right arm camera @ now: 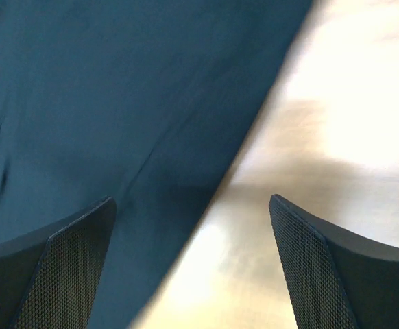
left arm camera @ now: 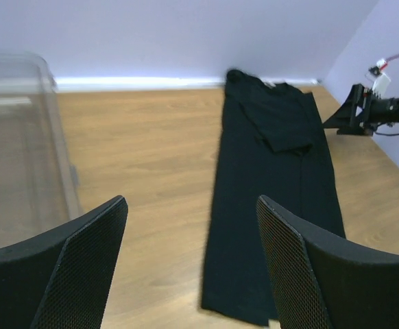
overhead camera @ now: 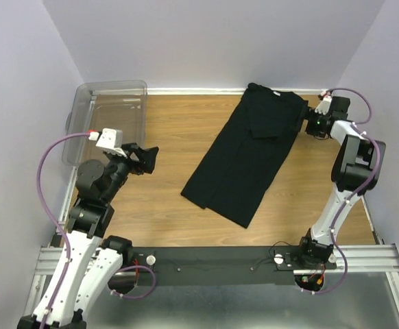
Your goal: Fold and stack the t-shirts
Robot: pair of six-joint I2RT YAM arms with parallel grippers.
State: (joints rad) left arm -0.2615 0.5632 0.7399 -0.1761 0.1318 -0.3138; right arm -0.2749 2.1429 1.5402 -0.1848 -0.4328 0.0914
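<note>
A clear plastic bin (overhead camera: pixel 114 113) sits far left, likely meant for stacking. The left hand (left arm camera: pixel 191 199) hovers with fingers apart over the wooden surface (overhead camera: pixel 165 130). The black cloth t-shirt (overhead camera: pixel 244 161), sides folded in, lies slantwise mid-surface. The right hand (right arm camera: pixel 191 199), fingers apart, straddles its far-right edge, seemingly for the next fold.

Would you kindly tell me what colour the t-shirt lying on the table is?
The t-shirt is plain black, with no pattern visible; the top external view shows it best.

Matt black cloth t-shirt (overhead camera: pixel 244 161), smooth wood-grain table (overhead camera: pixel 165 137), clear glossy plastic bin (overhead camera: pixel 114 84)
</note>
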